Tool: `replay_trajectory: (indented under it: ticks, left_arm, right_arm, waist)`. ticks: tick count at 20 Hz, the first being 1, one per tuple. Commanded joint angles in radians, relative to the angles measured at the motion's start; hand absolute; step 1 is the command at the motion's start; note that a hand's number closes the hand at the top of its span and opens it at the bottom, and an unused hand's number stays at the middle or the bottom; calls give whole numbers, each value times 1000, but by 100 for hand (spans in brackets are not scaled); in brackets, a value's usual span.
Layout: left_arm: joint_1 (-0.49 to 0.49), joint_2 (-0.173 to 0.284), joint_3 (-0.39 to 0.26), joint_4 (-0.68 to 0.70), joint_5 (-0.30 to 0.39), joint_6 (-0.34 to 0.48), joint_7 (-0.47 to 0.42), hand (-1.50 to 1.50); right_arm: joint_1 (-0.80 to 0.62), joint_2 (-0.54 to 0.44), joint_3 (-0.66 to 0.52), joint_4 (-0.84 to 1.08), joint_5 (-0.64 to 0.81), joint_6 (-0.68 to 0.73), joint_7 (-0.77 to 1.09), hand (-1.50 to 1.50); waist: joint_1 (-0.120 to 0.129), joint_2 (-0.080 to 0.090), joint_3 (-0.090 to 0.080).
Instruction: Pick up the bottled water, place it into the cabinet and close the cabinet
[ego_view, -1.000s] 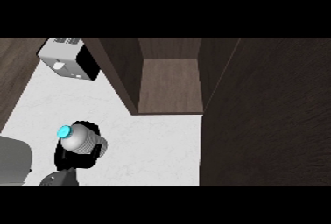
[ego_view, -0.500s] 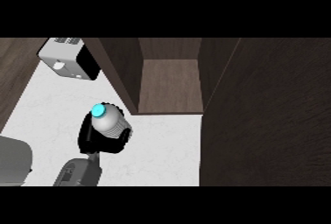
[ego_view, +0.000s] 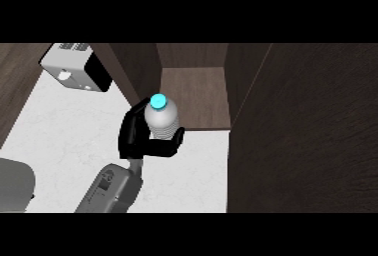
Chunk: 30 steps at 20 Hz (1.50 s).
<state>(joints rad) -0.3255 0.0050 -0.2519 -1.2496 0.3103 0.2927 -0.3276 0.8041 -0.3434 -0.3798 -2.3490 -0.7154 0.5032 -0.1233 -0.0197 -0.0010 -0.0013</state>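
White marbled counter (ego_view: 66, 130) backs the left hand (ego_view: 140, 140), curled round the bottled water (ego_view: 162, 117) just at the open cabinet (ego_view: 193, 97) shelf's seven o'clock edge, where it risks clipping the cabinet's left wall.

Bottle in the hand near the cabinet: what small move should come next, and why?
Probably carry the bottle a little further forward and right, over the cabinet shelf. The left hand is curled round it at the shelf's front left edge, the cabinet stands open, and the bottle is not yet inside.
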Motion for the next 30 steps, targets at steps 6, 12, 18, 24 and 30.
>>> replay_trajectory:
  ticks: [6,12,18,24,30]
  left_arm:
    - [-182,-5,-34,163,-54,198,57,150]
    - [-350,-5,-62,350,10,293,85,150]
    - [-475,-5,10,545,86,241,20,150]
    - [-553,-5,49,686,94,247,-86,150]
    - [-705,-5,88,873,68,266,-118,150]
  right_arm:
    - [86,32,-34,-198,-117,-5,39,-150]
    - [77,3,-12,-169,-157,5,58,-150]
    - [30,-42,-58,-124,-206,-10,54,-150]
    - [42,22,-11,-124,-145,-7,49,-150]
    - [11,12,3,-86,-113,23,38,-150]
  waist:
    - [-11,0,0]
    - [-25,5,-1]
    - [-32,14,-2]
    - [-28,11,-1]
    - [-41,18,0]
